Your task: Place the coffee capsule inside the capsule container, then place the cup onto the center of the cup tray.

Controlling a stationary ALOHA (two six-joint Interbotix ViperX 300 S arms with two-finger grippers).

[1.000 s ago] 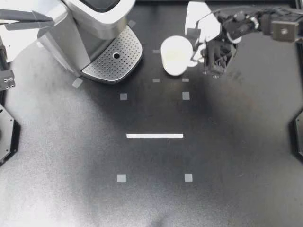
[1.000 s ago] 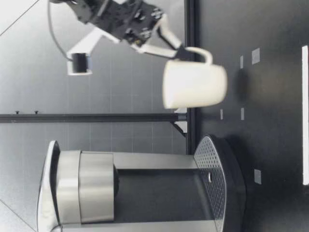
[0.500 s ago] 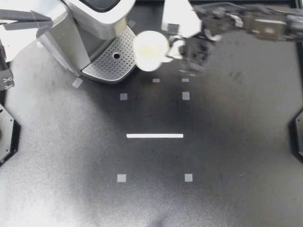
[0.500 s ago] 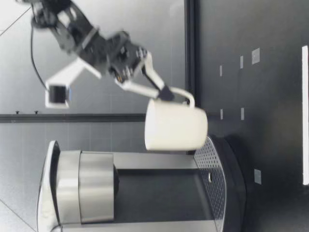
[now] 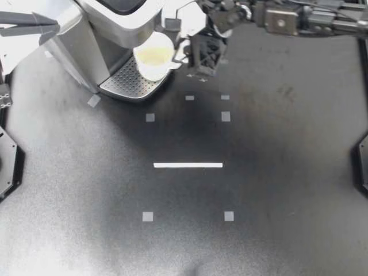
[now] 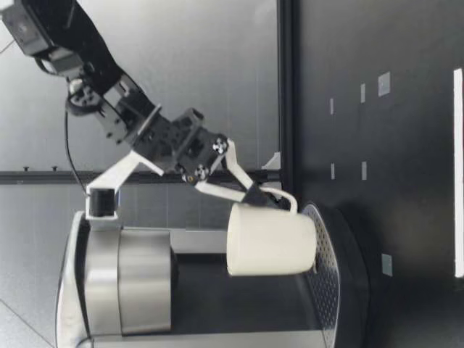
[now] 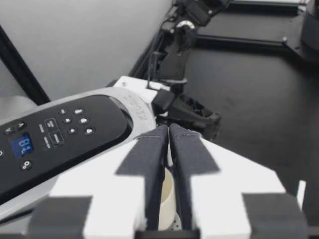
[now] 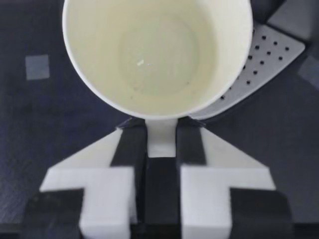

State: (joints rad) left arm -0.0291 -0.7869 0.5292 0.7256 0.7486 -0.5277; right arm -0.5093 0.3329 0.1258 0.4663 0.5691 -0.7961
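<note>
Pinching the handle of a cream-white ceramic cup (image 5: pixel 154 57) from both sides, my right gripper (image 5: pixel 184 56) holds the cup upright, mouth up, over the perforated silver cup tray (image 5: pixel 123 81) of the silver-and-black coffee machine (image 5: pixel 109 26). From above, the cup sits over the tray's right part, not its middle, close beside the machine's overhanging head. From table height the cup's base is right at the tray surface; I cannot tell whether they touch. A clear gap shows between the cup's rim and the head above it. The right wrist view looks straight down into the cup: it is empty, smooth and pale inside, with the dotted tray showing past its rim on one side.

My left gripper (image 5: pixel 54 26) hangs above the machine's top, beside the black button panel (image 7: pixel 65 132), its fingers pressed together with nothing between them.

On the black table (image 5: pixel 276 172), a white tape strip (image 5: pixel 188 165) and small grey squares lie well apart from the machine.
</note>
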